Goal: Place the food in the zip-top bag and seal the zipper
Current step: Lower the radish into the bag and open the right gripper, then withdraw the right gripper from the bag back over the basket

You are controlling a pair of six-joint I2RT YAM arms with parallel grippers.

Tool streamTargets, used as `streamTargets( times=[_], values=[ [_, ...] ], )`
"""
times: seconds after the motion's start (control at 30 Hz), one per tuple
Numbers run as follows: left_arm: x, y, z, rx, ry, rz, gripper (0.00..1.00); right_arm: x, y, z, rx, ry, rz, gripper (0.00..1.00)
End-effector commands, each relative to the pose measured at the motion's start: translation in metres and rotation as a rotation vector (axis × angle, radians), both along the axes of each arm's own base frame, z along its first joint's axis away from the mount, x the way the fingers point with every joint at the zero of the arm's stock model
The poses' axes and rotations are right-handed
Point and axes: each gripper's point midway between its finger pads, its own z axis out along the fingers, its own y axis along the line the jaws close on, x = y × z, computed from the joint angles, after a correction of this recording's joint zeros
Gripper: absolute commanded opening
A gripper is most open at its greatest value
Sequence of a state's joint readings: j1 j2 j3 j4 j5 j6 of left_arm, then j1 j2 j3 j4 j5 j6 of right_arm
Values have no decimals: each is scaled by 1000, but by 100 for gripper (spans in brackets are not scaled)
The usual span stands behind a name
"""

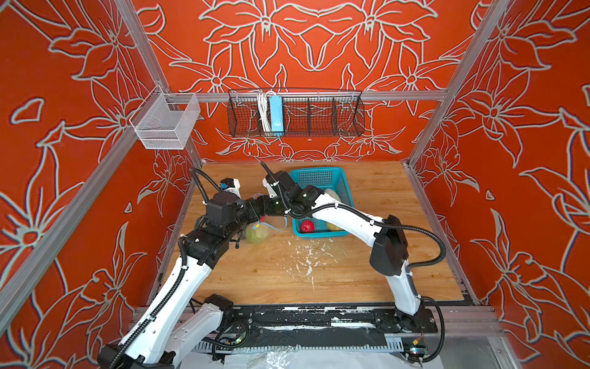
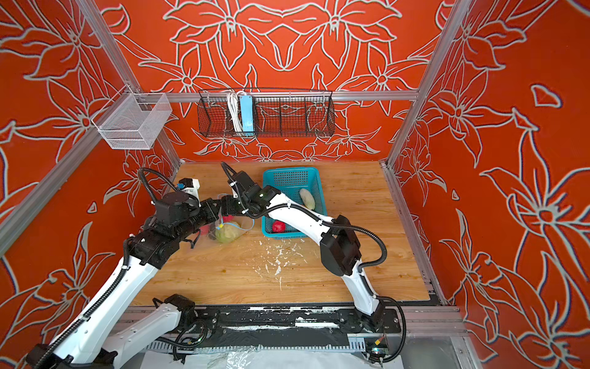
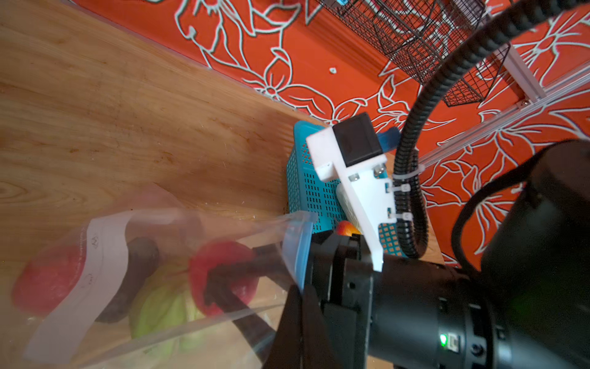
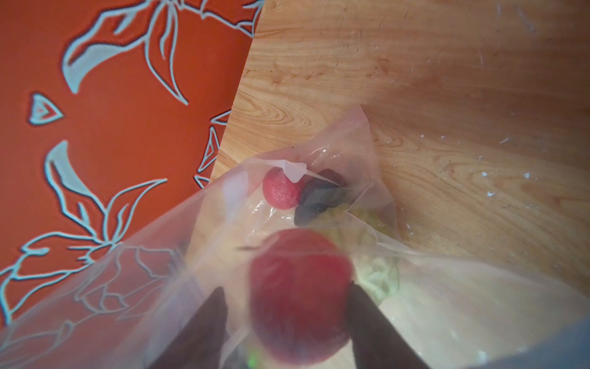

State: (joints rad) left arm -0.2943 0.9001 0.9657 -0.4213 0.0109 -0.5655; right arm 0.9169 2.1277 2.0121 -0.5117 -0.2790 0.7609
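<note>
I am looking over the wooden desk (image 1: pixel 335 281), which is carrying everything beneath both end effectors. The teal basket (image 1: pixel 319 179) is sitting on the wrist side of the right end effector (image 4: pixel 287 289), holding a white cucumber (image 2: pixel 307 198), a red piece (image 1: pixel 307 226) and a yellow piece (image 1: pixel 333 226). The zip-top bag (image 3: pixel 159 223) is lying around the right end effector, which is reaching in through its mouth. The left end effector (image 3: pixel 295 316) is pinching the bag's rim fully closed, just beside the right one's wrist. Past the right end effector's tips, the green cabbage (image 1: pixel 257 234) is resting at the bag's bottom. Between those tips a red toy fruit (image 4: pixel 300 297) is sitting, and the jaws are standing wide, with a gap showing on one side of it. Farther beyond the tips, a dark avocado (image 4: pixel 316 198) and a smaller red piece (image 4: pixel 281 191) are lying together. The blue zipper (image 3: pixel 300 252) is running along the rim, right against the right end effector.
</note>
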Motion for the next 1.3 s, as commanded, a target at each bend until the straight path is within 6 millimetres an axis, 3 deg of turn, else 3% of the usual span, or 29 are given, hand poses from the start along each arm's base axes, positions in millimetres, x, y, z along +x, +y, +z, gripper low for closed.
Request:
streamTargets(
  times=[0.0,0.33,0.7,1.27],
  values=[
    [2,-2,22,-24,-62,-6,0,-4,3,2,-2,27,10,71],
    [2,-2,21,-26,-59,-3,0,-13,-11,17,1,10,6,74],
    [1,0,15,-16,-51,6,0,-26,-45,29,-9,-16,-49,75],
    [-3,3,9,-13,-45,14,0,-33,-91,41,-107,-70,-118,89]
  ],
)
